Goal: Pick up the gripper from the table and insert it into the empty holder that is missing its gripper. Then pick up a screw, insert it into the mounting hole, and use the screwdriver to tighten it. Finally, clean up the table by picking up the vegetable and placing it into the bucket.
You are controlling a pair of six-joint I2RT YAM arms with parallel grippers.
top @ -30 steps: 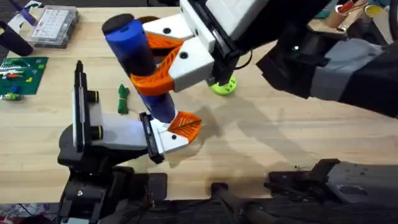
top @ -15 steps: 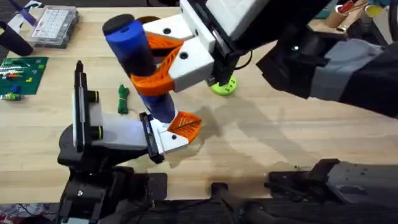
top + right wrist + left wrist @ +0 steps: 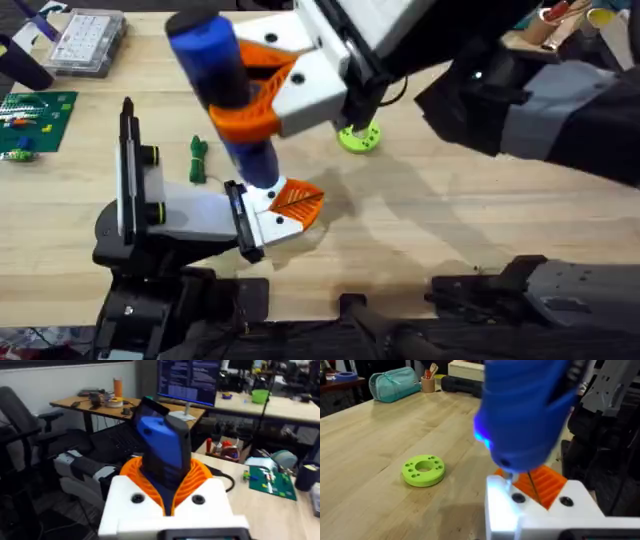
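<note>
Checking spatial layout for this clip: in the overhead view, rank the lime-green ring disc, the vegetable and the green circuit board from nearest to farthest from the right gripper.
Measured from the right gripper, which holds the screwdriver:
1. Vegetable, just below-left.
2. Lime-green ring disc, to its right; well beyond the vegetable's distance, so this order is clear.
3. Green circuit board, far left edge.

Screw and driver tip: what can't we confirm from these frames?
- Screw: overhead, hidden under the blue screwdriver held by the right hand.
- Tip contact with the orange gripper: left wrist view, blurred by the driver body.
- Bucket: overhead, behind the right arm.
</note>
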